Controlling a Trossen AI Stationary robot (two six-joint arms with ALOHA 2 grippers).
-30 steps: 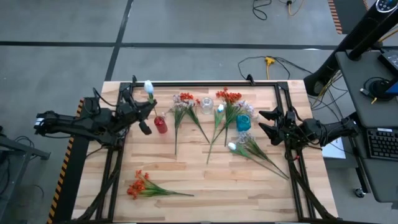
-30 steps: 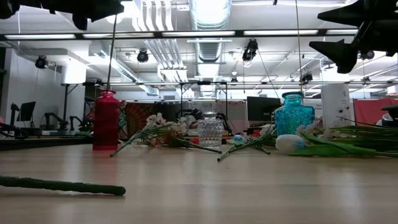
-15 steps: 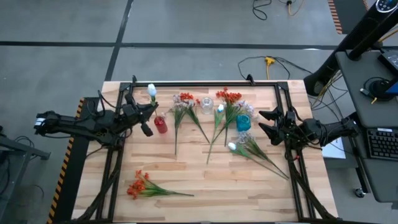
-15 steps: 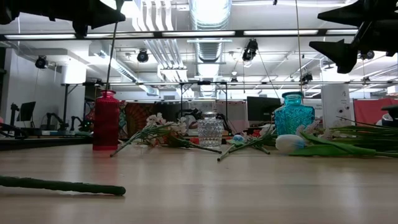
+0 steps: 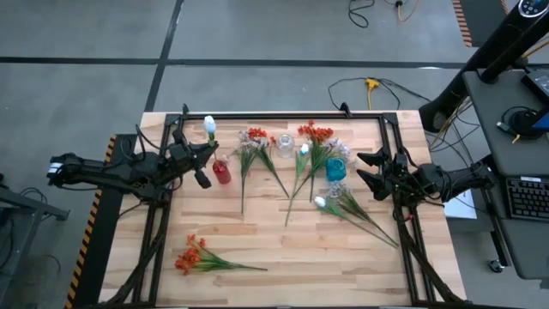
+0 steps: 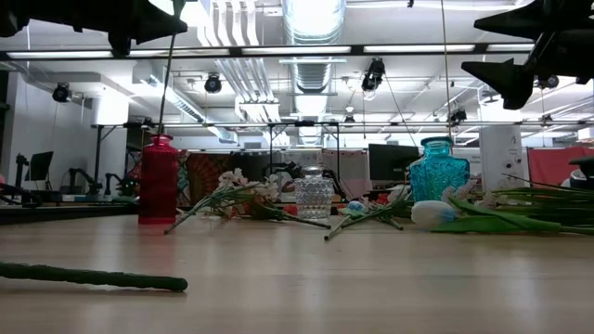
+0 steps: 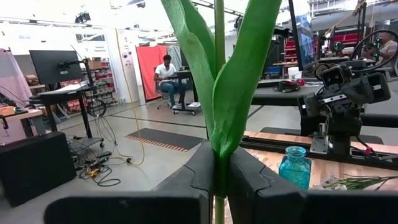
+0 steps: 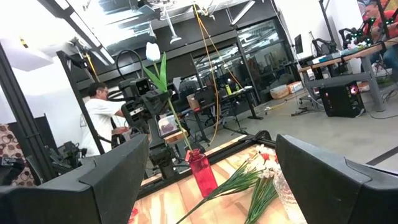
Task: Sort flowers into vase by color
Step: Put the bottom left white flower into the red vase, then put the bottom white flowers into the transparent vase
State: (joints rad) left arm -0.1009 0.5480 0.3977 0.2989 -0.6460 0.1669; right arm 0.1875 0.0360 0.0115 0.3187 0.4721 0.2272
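A white tulip [image 5: 208, 124] with long green leaves stands upright above the red vase [image 5: 222, 172] at the table's far left. My left gripper [image 5: 206, 159] is shut on its stalk. The stalk's lower end [image 6: 163, 125] runs down into the red vase's mouth. A clear vase [image 5: 286, 144] and a teal vase [image 5: 335, 169] stand farther right. Pale pink-white sprays [image 5: 253, 137], orange-red blooms [image 5: 316, 133] and another white tulip [image 5: 320, 202] lie on the table between them. One orange-red flower [image 5: 190, 255] lies near the front. My right gripper [image 5: 360, 169] hangs open at the right, touching nothing. My left gripper pinches the tulip's stalk [image 7: 219, 152] between its two fingers [image 7: 199, 177], just below where the leaves spread. The fingers reach in about level from the table's left and lie across the stalk. The tulip stands upright, bud on top, lower stalk in the red vase's mouth.
A black frame rail [image 5: 283, 116] runs along the table's far edge and down both sides. A green stalk [image 6: 93, 276] lies close to the low camera. The near left part of the wooden top [image 5: 326, 257] holds only the one orange-red flower.
My left gripper has sunk a little with the tulip over the red vase, staying shut on the stalk. The tulip has stayed upright. In the last half second nothing has moved.
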